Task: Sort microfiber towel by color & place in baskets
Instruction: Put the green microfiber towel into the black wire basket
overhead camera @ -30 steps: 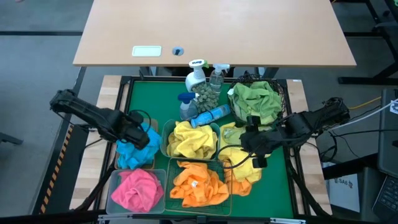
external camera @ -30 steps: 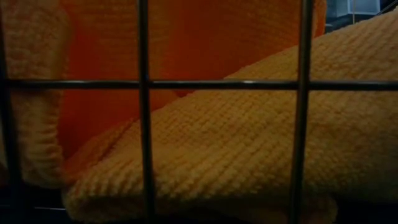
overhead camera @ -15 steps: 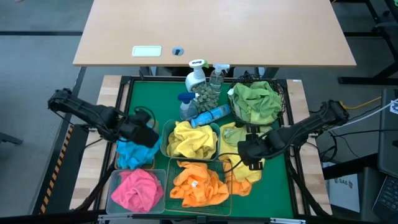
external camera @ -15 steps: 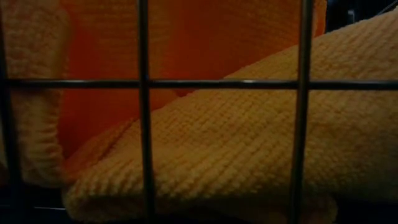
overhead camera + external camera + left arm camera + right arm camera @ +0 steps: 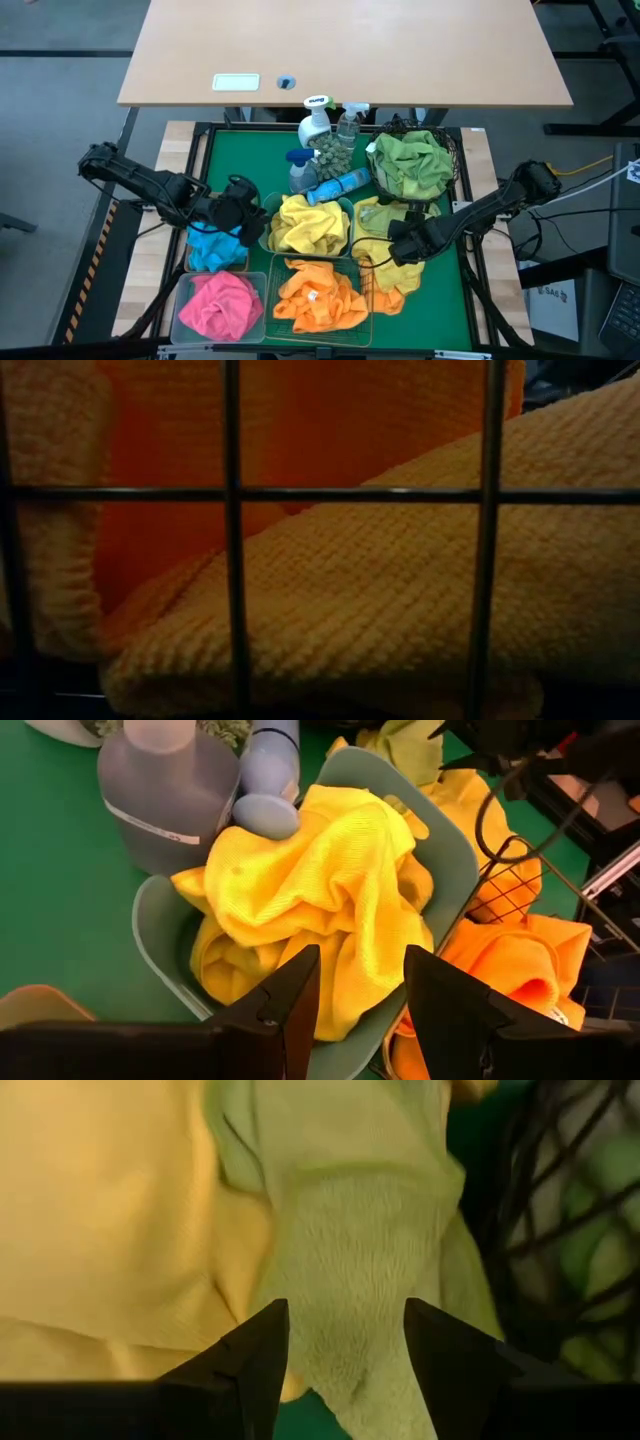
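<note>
- The right gripper (image 5: 403, 250) hangs low over the loose heap of yellow microfibre towels (image 5: 385, 262) on the green bench mat (image 5: 232, 160), right of the baskets; its jaws stand apart with nothing between them, a pale lime-green cloth (image 5: 365, 1270) lying just ahead, so I judge it is lining up a pick.
- The left gripper (image 5: 362, 995) hovers at the near-left rim of the teal plastic tub (image 5: 455, 850), jaws released and empty, over the bright yellow waffle-weave towel (image 5: 320, 870) crumpled inside.
- Colours are already grouped: soft green towels (image 5: 410, 163) fill the round black wire-mesh basket (image 5: 452, 150) at far right, orange towels (image 5: 318, 295) the green wire rectangular basket (image 5: 362, 285) near centre, a pink towel (image 5: 220, 303) the clear pale plastic bin (image 5: 182, 296) near left, blue towels (image 5: 213, 245) left of the tub.
- Spray bottles (image 5: 325, 145) cluster at the far middle, one lying on its side.
- Everything soft slumps and folds; the wire walls are stiff and could snag a fingertip.
</note>
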`<state>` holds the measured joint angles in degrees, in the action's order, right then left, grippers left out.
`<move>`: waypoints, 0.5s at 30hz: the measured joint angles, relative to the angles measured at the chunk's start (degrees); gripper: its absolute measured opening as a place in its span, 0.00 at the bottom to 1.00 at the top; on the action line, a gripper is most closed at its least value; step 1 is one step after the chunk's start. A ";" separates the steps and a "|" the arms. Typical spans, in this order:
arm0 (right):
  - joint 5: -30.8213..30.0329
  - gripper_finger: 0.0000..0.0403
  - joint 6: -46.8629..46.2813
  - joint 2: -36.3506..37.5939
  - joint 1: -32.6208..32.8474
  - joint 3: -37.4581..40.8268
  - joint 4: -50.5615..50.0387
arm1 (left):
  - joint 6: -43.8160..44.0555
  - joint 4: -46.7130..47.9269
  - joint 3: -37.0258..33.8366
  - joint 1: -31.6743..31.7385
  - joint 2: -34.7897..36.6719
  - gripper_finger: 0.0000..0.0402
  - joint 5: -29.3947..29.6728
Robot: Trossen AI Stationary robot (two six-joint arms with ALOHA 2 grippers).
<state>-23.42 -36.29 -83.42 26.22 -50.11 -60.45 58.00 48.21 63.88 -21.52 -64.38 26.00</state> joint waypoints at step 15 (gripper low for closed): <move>4.19 0.45 -8.43 0.04 0.00 12.75 9.14 | -0.28 0.07 0.00 0.00 -0.02 0.35 0.08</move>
<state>-19.24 -44.71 -83.38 26.22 -37.36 -51.31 57.71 48.27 63.88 -21.52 -64.40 26.08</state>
